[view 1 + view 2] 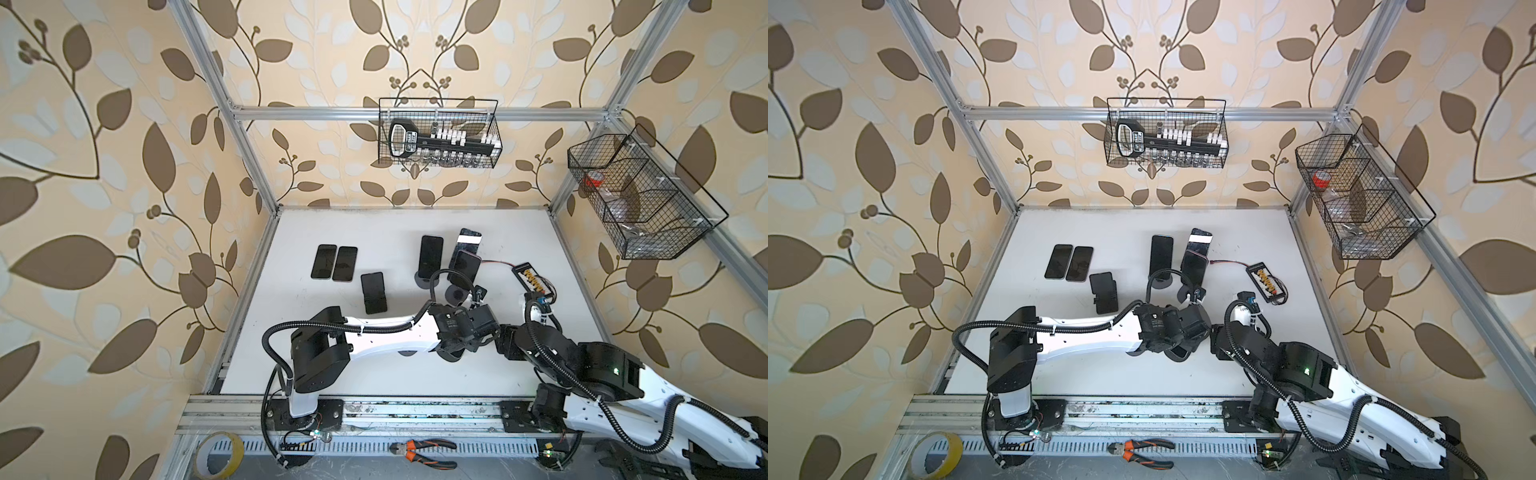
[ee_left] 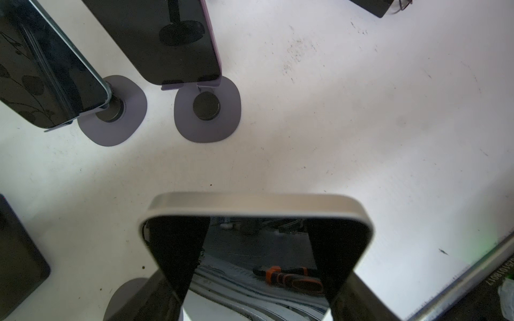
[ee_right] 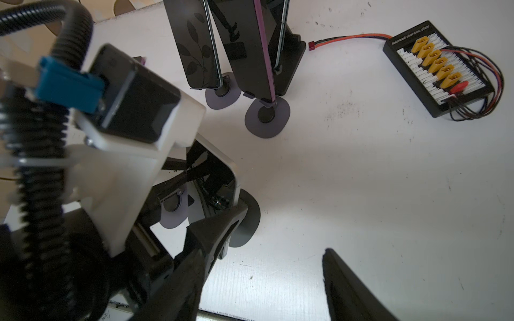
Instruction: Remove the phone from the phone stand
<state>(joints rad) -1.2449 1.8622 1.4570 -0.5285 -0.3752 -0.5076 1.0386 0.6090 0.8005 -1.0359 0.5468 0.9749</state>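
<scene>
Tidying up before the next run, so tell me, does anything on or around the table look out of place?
Yes. A black charging board lies on the table beside the phones, unrelated to them. Orange-handled pliers and a tape roll lie loose in front of the table.

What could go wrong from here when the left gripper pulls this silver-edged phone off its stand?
1. The stand may lift or tip along with the phone. The left gripper holds the phone only by its side edges. The right gripper is open beside the stand's base and not clearly pressing it down.
2. Two other phones sit on their own stands close by, so a careless swing toward them could knock one over.
</scene>
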